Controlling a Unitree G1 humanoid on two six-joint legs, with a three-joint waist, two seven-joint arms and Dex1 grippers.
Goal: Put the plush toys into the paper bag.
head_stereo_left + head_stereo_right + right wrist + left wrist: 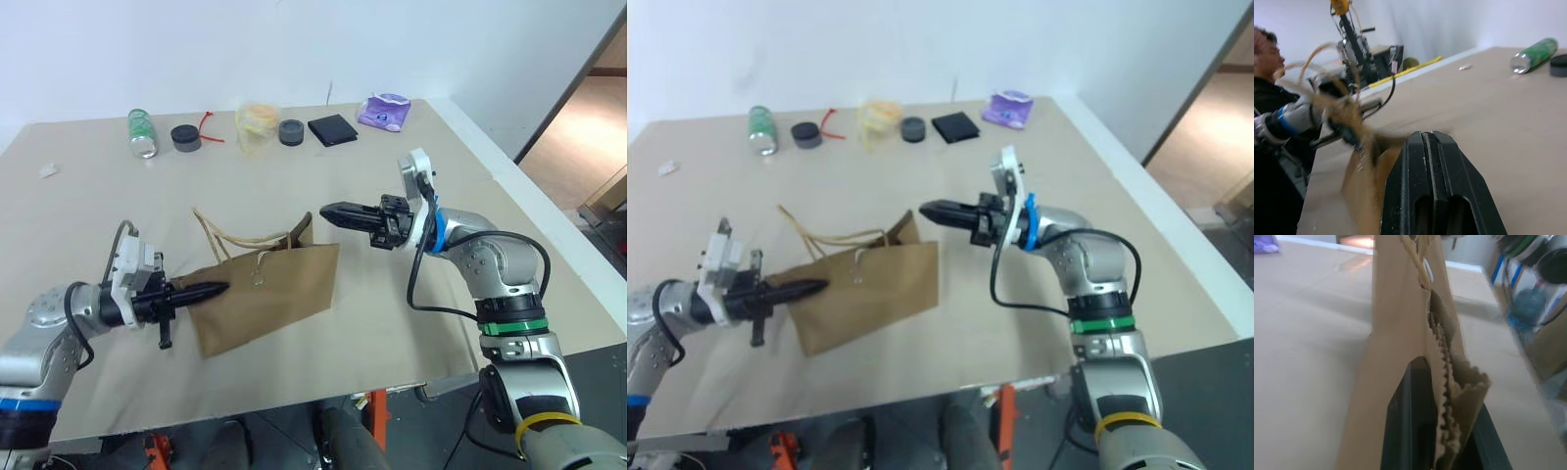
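Seemingly little is done: the paper bag point(263, 294) stands upright, the left gripper point(214, 291) pinching its edge, the right gripper point(333, 212) closed empty, toys possibly inside.

— What surrounds the work area?
— A beige table point(88, 196) under a plain white wall point(294, 49); its far edge lies well beyond the claws.
— And the floor?
— Wooden floor point(578, 127) outside the right claw.
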